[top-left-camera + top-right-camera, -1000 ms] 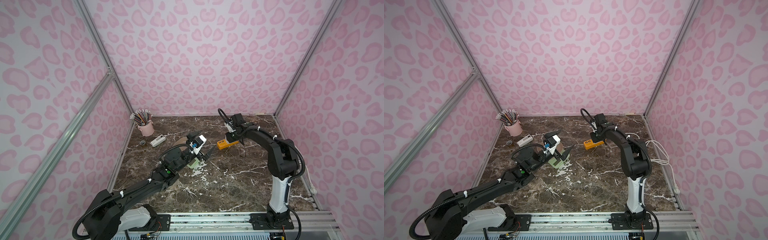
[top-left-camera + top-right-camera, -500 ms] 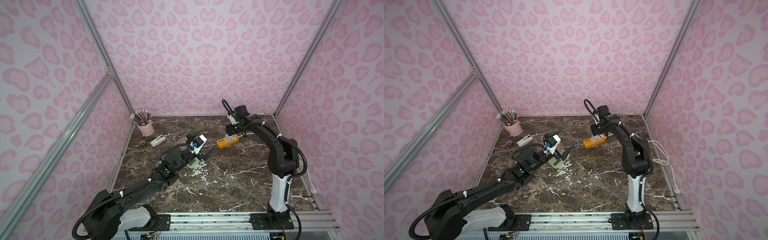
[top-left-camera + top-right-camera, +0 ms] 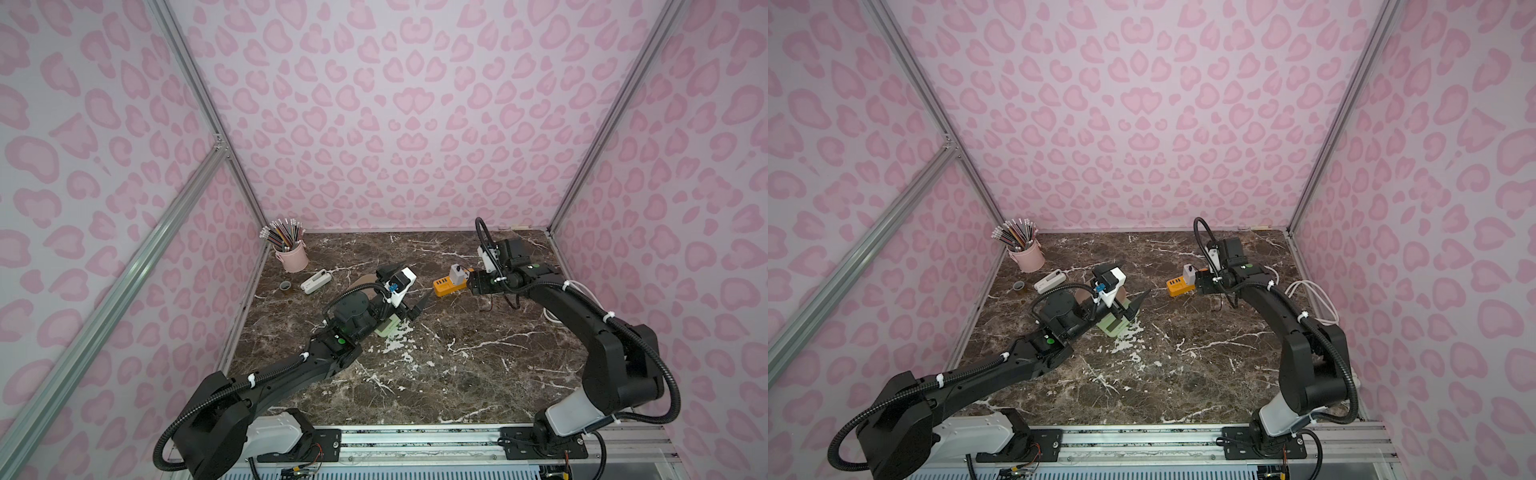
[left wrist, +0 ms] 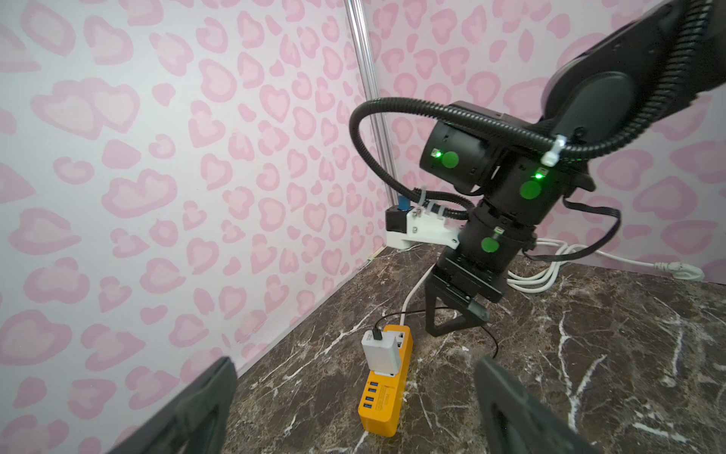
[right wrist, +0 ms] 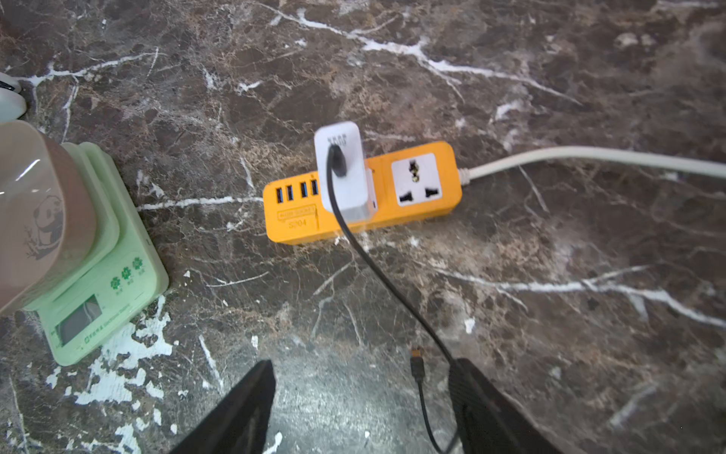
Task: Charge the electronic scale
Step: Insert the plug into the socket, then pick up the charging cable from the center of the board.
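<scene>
Right wrist view, lower centre: right gripper point(image 5: 363, 361) gapes empty, loose plug point(image 5: 417, 361) between its tips; tugging cable point(image 5: 373, 267) could unseat charger point(image 5: 343, 169); left gripper point(image 4: 355, 359) wide, empty.

The right gripper point(image 4: 455, 323) has let go of the white charger point(image 3: 456, 274). Its jaws, closed down on it earlier, now stand wide apart. The arm has drawn back from the orange power strip point(image 3: 445, 287) (its wrist swung higher and more level), leaving the charger uncovered in both top views.
</scene>
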You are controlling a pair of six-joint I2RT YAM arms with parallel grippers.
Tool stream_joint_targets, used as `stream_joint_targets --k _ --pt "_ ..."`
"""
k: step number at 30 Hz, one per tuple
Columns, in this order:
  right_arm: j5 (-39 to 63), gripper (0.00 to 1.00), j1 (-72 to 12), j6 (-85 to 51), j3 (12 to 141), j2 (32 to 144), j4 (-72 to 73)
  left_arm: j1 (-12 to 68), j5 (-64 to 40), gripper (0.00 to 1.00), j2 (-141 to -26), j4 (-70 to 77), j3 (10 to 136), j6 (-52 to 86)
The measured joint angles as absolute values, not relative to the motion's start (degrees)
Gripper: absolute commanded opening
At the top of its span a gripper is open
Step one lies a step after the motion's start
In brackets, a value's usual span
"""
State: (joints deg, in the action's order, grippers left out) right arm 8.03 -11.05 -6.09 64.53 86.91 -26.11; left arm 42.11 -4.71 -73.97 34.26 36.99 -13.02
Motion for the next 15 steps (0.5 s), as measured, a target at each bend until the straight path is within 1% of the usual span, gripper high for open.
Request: stream_joint_targets --k 5,8,15 --pt "7.22 0.76 -8.12 -9.72 52.56 80.34 -18.83 42.11 -5.67 0.96 -74.63 35.16 37.3 -12.03" --pt "8.05 0.76 -7.99 -11.05 46.89 78.02 -14.68 42.11 -6.07 0.96 -74.72 35.81 37.71 -11.99" --pt "9.76 0.68 -7.42 -13.19 39.16 78.74 -5.58 42.11 -6.46 0.96 -75.0 35.75 38.04 -11.6"
